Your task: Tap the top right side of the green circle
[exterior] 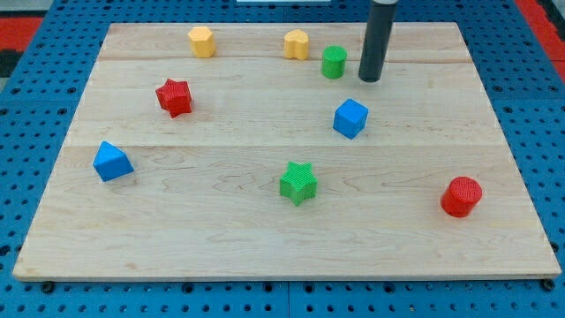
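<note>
Camera view is showing the wooden board (pixel 265 221) taking up nearly everything, and I'm placing the rest off the green circle (pixel 333 63), which is sitting near the board's top edge. My rod is hanging just to the circle's right, with my tip (pixel 369 79) ending beside it – close, but a sliver of board looks to be showing between them, so I'm judging the tap isn't landed yet. No jaws here, just a plain rod, holding nothing.

Blocks, big to small-ish:
- red cylinder (pixel 462 196), far toward the bottom right
- blue cube (pixel 350 118), just below
- green star (pixel 298 183), well below

Approach seems done – next I'm needing a short nudge left into its upper right side.
</note>
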